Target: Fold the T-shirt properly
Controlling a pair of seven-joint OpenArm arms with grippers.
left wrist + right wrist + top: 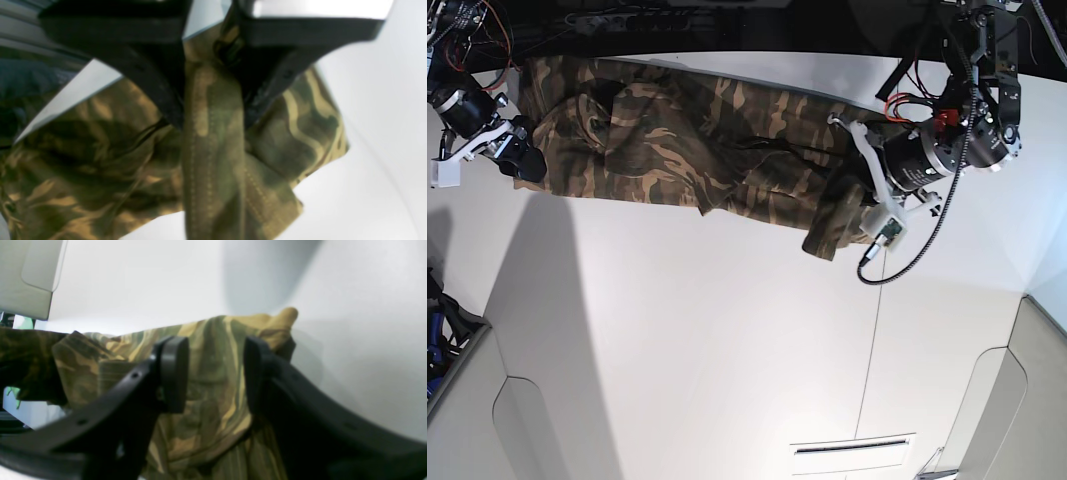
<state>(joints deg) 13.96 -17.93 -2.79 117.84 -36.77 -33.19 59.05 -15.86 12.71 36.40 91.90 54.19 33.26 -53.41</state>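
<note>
t-shirt (687, 150) stretched across table (687, 350) far edge, between tools.

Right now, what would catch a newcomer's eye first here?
The camouflage T-shirt, stretched in a rumpled band across the far edge of the white table. The left hand pinches a stitched fold of it at one end; the right hand sits at the other with cloth between its fingers.
</note>
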